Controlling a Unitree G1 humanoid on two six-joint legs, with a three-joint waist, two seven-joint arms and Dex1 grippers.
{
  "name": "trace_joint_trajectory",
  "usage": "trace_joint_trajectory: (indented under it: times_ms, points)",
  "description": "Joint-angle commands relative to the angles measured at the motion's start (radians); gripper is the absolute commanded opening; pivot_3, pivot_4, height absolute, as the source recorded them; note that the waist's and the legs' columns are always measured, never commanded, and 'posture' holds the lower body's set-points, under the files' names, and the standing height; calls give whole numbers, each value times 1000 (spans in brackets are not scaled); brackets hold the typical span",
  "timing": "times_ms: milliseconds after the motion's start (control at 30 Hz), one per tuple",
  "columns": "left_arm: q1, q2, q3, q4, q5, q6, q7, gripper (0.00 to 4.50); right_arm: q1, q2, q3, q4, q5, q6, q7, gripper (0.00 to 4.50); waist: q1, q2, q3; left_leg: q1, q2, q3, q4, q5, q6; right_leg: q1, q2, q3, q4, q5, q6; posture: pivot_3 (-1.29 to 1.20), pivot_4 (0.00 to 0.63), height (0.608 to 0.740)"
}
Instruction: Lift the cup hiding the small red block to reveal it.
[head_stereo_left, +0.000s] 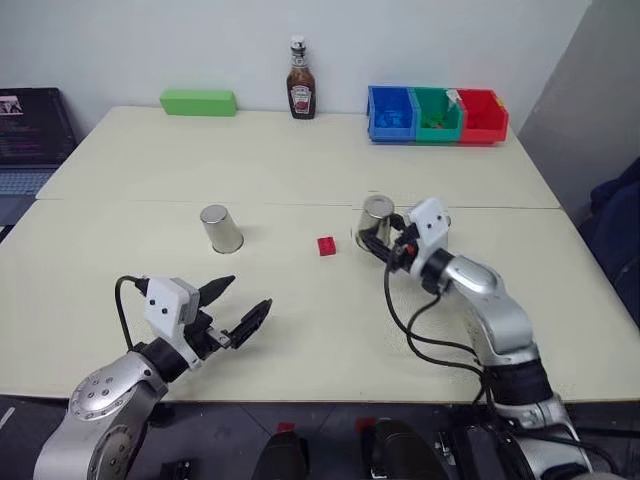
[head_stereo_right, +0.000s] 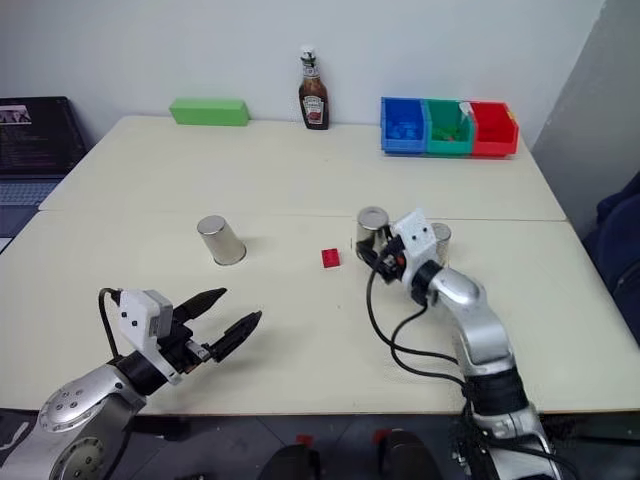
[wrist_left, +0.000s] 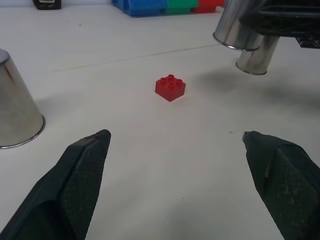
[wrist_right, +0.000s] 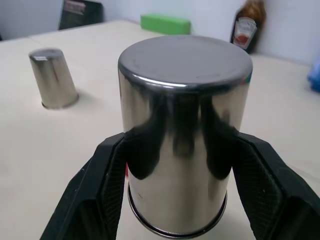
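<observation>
The small red block (head_stereo_left: 327, 245) lies uncovered on the cream table (head_stereo_left: 300, 160), near its middle. Just right of it, my right gripper (head_stereo_left: 377, 240) is shut on the upside-down silver cup (head_stereo_left: 376, 213) and holds it off the table. In the right wrist view both fingers (wrist_right: 100, 190) press the cup's (wrist_right: 185, 125) sides. A second cup (head_stereo_right: 438, 237) stands behind that gripper, and a third (head_stereo_left: 220, 228) stands to the left. Near the front left edge, my left gripper (head_stereo_left: 247, 294) is open and holds nothing; in its wrist view the block (wrist_left: 170, 87) lies ahead of it.
Along the far edge stand a ketchup bottle (head_stereo_left: 300, 80), a green box (head_stereo_left: 198, 102), and blue (head_stereo_left: 390, 113), green (head_stereo_left: 435, 115) and red bins (head_stereo_left: 482, 115). A laptop (head_stereo_left: 30, 135) sits off the table's left side.
</observation>
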Motion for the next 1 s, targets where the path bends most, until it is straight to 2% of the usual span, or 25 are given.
trace_joint_trajectory:
  times_ms: [33,433,500,567,633,667,833,1000]
  points:
    - [-24,8,-1,5,-5,-14,-3,4500,28,16,5,-12,-8,-30,-29,2746,-4,0,0,0,0,0,0,0,0,0,0,0,0,0,0,0,150,740]
    - [-52,26,-4,16,-11,-9,-14,4500,52,68,20,265,-80,-275,-66,2746,-2,0,0,0,0,1,0,0,0,0,0,1,0,0,0,0,150,740]
    - [-49,25,-5,12,-11,-9,-12,4500,61,61,24,280,-90,-299,-63,3447,-2,0,0,0,0,1,0,0,0,0,0,1,0,0,0,0,150,740]
    - [-42,22,-4,6,-13,-9,-9,4500,74,56,17,280,-81,-313,-52,3700,-2,0,0,0,0,1,0,0,0,0,0,1,0,0,0,0,150,740]
    - [-37,20,-4,3,-14,-9,-7,4500,86,50,7,260,-60,-317,-34,4326,-2,0,0,0,0,1,0,0,0,0,0,1,0,0,0,0,150,740]
    - [-36,19,-3,2,-14,-8,-5,4500,92,41,5,242,-55,-317,-27,4465,-2,0,0,0,0,1,0,0,0,0,0,1,0,0,0,0,150,740]
    - [-34,23,-6,0,-10,2,5,4500,147,-16,-2,126,-41,-289,9,4465,-1,0,0,0,0,1,0,0,0,0,0,1,0,0,0,0,150,740]
    - [-13,20,-1,-30,9,40,66,4500,327,-121,-74,-215,54,-141,43,4465,5,0,0,-1,0,0,0,0,0,0,0,1,0,0,0,0,150,740]
